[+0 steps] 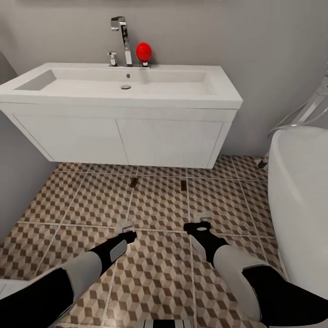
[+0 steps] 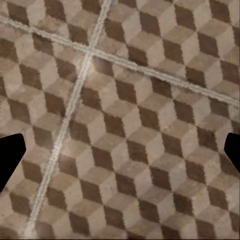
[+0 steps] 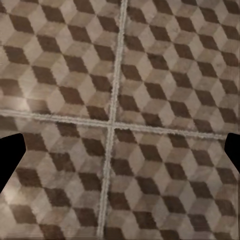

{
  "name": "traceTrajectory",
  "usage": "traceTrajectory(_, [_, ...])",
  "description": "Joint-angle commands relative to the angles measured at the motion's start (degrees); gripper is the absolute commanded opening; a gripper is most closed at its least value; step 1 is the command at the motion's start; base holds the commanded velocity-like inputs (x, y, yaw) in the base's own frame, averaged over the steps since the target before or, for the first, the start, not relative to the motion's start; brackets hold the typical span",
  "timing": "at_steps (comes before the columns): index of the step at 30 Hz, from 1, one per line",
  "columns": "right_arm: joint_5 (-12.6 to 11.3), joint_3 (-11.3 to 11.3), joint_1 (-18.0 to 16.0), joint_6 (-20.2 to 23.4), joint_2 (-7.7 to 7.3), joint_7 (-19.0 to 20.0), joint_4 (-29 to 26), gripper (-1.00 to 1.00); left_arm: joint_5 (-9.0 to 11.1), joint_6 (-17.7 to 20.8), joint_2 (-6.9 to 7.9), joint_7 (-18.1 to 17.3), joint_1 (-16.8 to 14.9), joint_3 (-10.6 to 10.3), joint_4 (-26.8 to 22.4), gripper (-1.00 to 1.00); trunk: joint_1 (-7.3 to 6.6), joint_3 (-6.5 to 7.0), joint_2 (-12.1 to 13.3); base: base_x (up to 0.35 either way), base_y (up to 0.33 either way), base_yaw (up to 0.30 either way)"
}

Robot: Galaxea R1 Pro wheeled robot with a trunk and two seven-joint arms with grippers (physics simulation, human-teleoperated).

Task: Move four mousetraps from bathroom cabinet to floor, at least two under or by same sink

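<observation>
mousetraps by sink, seen from head view.

The bathroom floor lies open between the sink at its far edge and both grippers. Two mousetraps lie on the tiles just in front of the sink's cupboard doors, well apart from each other. A white bathtub walls off the right edge; a grey wall closes the left.

a bathroom: sink, bathtub, tiled floor.
</observation>
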Motion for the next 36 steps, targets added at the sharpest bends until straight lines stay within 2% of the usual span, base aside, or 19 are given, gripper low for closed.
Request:
traceTrajectory(1, [0.33, 0.53, 0.09, 0.3, 0.0, -0.28, 0.0, 1.0, 0.27, 0.14, 0.02, 0.37, 0.29, -0.46, -0.13, 1.0, -0.23, 0.15, 0.4, 0.0, 0.0, 0.0])
traceTrajectory(6, [0.96, 0.79, 1.03, 0.11, 0.0, -0.25, 0.05, 1.0, 0.27, 0.14, 0.01, 0.36, 2.18, -0.55, -0.12, 1.0, -1.33, 1.05, 2.41, 0.0, 0.0, 0.0])
traceTrajectory(13, [1.84, 0.96, 4.47, -2.31, 0.0, -0.24, 0.01, 1.0, 0.23, 0.08, 0.03, 0.35, 5.25, -0.7, -0.09, 1.0, -2.87, 2.31, 5.21, 0.0, 0.0, 0.0])
traceTrajectory(21, [7.42, 1.0, 9.1, -6.21, 0.0, -0.26, 0.12, 1.0, 0.22, 0.05, 0.15, 0.35, 8.78, -2.57, 0.24, 1.0, -4.62, 3.74, 8.42, 0.0, 0.0, 0.0])
traceTrajectory(25, [9.01, 1.0, 11.33, -6.85, 0.0, -0.25, 0.15, 1.0, 0.25, 0.0, 0.17, 0.35, 10.08, -3.74, 0.3, 1.0, -5.5, 4.46, 10.03, 0.0, 0.0, 0.0])
traceTrajectory(31, [9.87, 0.95, 14.9, -7.78, 0.0, -0.24, 0.11, 1.0, 0.27, -0.15, 0.12, 0.31, 11.59, -4.59, 0.32, 1.0, -6.82, 5.54, 12.43, 0.0, 0.0, 0.0])
traceTrajectory(36, [10.14, 0.98, 17.27, -10.41, 0.0, -0.24, 0.2, 1.0, 0.27, -0.51, 0.11, 0.2, 12.64, -4.81, 0.33, 1.0, -7.92, 6.44, 14.44, 0.0, 0.0, 0.0])
